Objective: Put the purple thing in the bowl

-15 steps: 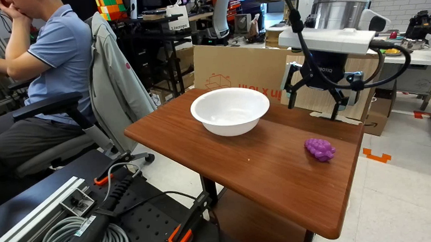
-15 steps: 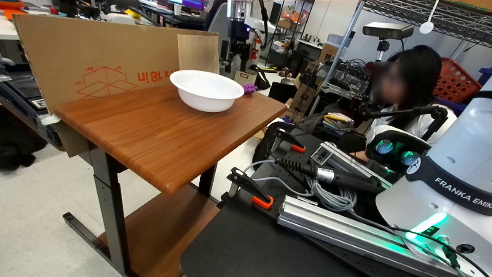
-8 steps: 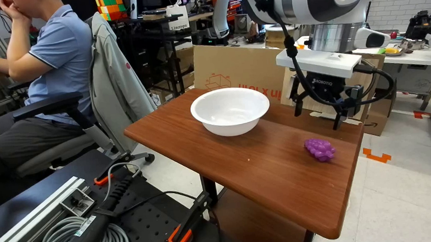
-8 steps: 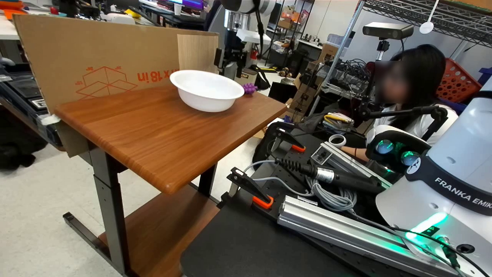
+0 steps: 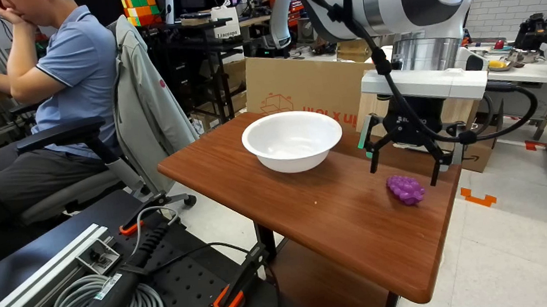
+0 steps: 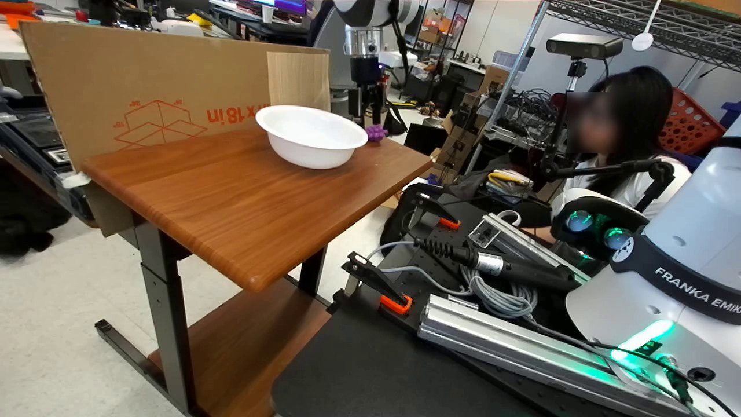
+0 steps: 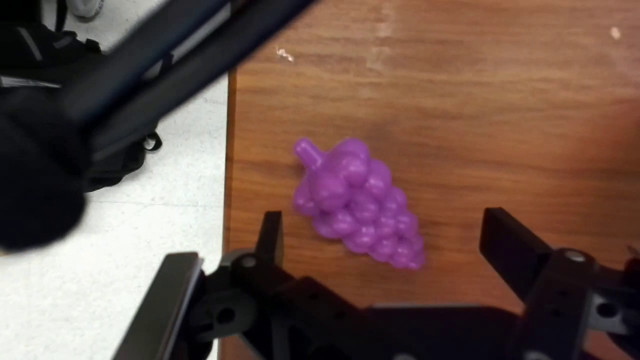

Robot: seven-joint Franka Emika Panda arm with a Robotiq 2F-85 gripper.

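Pincer (image 7: 382, 222) spread; wrist view shows stem (image 7: 308, 153) on purple grapes (image 7: 360, 205).

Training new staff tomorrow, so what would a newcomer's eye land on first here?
Probably the bright purple grapes, mid-picture in the wrist view, on the wooden table. Next comes the big white bowl, apart from them on that table. Third is the open claw, hanging over the table near the grapes.
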